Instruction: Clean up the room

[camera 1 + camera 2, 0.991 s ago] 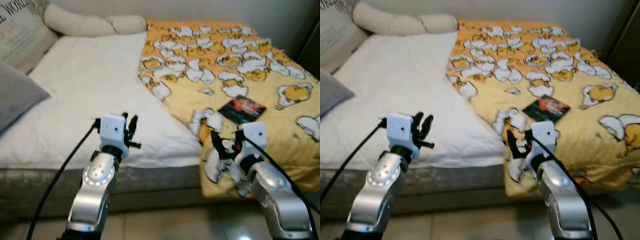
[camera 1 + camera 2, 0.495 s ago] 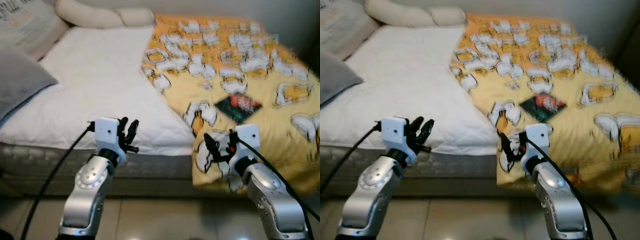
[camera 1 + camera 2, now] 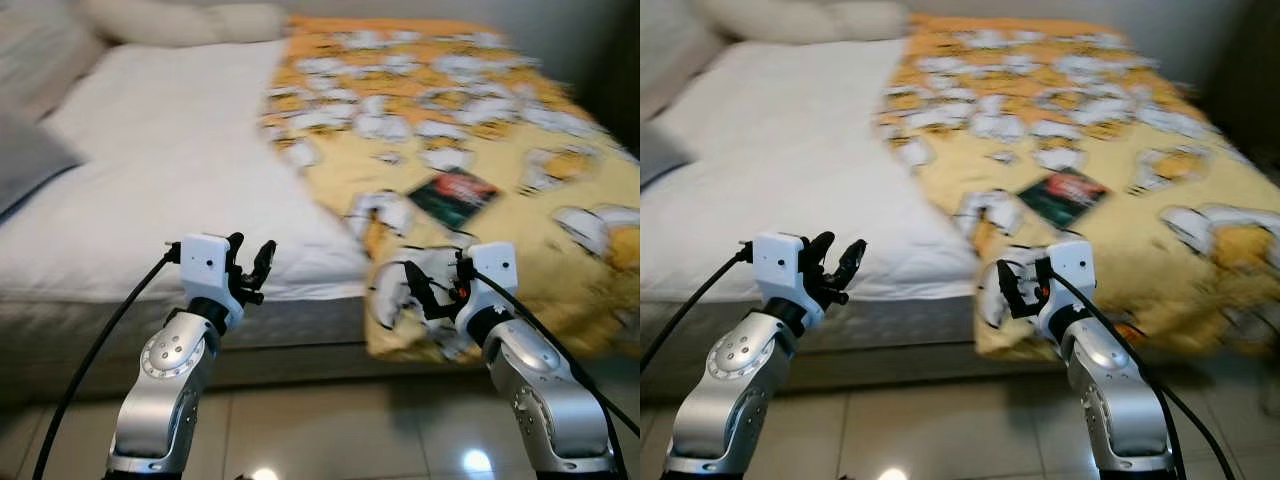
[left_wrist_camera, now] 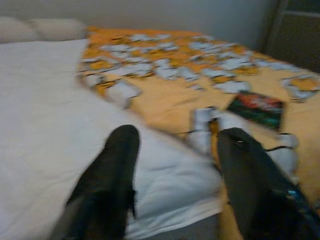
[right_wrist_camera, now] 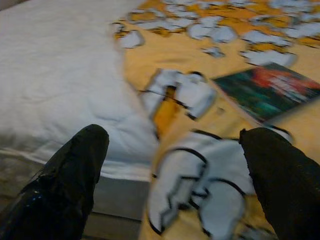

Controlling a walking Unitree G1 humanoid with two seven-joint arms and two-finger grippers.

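One bed (image 3: pixel 150 180) stands before me, with one white sheet and one yellow patterned blanket (image 3: pixel 500 130) covering its right half. One dark book (image 3: pixel 455 196) lies flat on the blanket near the foot edge. Two cream pillows (image 3: pixel 180 20) lie at the head; one grey cushion (image 3: pixel 25 165) sits at the left. The blanket's folded corner hangs over the mattress edge between my right gripper (image 3: pixel 425 290) and the book. My right gripper is open, raised near that corner, the book beyond it. My left gripper (image 3: pixel 250 268) is open, held before the sheet's edge, well apart from the book.
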